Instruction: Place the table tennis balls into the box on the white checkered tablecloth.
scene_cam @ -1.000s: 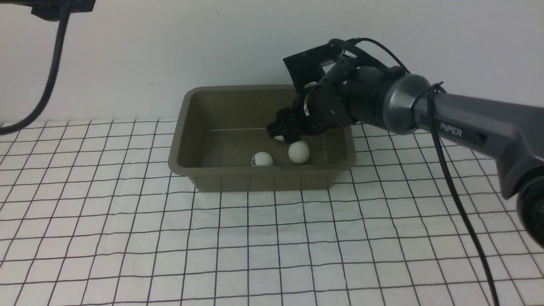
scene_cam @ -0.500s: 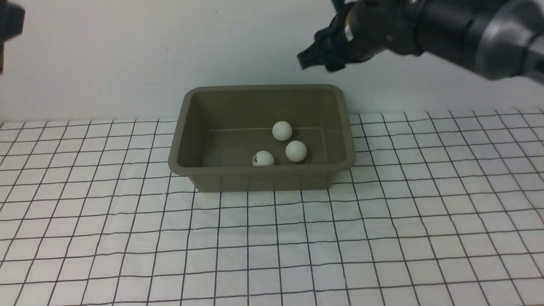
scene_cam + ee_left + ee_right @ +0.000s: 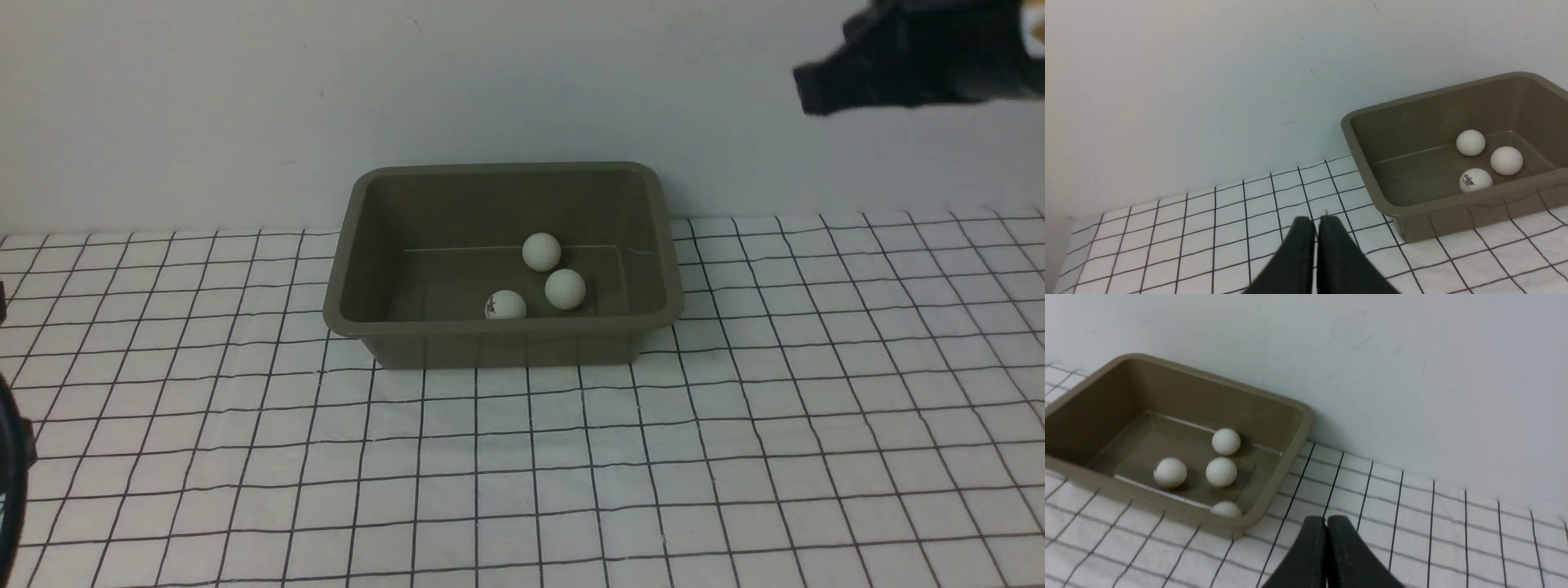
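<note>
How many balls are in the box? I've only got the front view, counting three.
Observer: Four. The right wrist view shows a fourth ball in the near right corner of the box, hidden from you by its near wall.
Operator: Left jaws? Out of my frame.
Observer: The left gripper has its jaws shut and empty, above the tablecloth, clear of the box.
Operator: Right jaws? Just a blur here.
Observer: The right gripper is shut too, holding nothing.
</note>
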Tool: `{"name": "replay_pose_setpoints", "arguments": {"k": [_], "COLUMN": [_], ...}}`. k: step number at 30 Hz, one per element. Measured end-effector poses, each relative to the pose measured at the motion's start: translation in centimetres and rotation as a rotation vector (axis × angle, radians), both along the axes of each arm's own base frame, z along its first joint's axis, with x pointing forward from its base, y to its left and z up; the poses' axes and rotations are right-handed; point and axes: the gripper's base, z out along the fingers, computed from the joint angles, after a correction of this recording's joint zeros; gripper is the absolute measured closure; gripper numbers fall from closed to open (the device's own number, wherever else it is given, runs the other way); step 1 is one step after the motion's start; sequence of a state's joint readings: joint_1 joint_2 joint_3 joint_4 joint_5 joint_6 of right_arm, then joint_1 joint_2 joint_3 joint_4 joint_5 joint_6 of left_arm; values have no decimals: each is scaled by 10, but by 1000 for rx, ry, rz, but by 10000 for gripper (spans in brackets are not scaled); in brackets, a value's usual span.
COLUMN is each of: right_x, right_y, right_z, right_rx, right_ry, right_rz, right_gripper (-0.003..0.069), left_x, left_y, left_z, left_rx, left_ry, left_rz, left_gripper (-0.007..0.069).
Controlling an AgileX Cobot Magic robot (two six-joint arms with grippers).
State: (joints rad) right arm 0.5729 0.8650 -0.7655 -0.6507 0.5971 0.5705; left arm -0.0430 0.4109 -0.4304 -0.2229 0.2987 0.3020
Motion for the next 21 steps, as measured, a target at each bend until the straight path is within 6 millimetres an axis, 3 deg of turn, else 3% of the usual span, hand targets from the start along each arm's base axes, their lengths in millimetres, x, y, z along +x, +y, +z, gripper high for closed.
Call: {"name": "replay_pose_setpoints", "arguments": {"k": [9,21], "right_x": [-27,-31], "right_y": [-16,-25], "right_z": [-52,-63], "right_rx": [-49,-117], "right_ry": [55,79], "right_rz": [16,-22], "right_gripper": [675,675], "left_x": [-19,-35], "left_y": [0,1], "left_z": [-25,-30], "left_rx": [-112,-123], "left_ry": [-85,-164], "left_rz": [7,2], "left_gripper": [625,625]}}
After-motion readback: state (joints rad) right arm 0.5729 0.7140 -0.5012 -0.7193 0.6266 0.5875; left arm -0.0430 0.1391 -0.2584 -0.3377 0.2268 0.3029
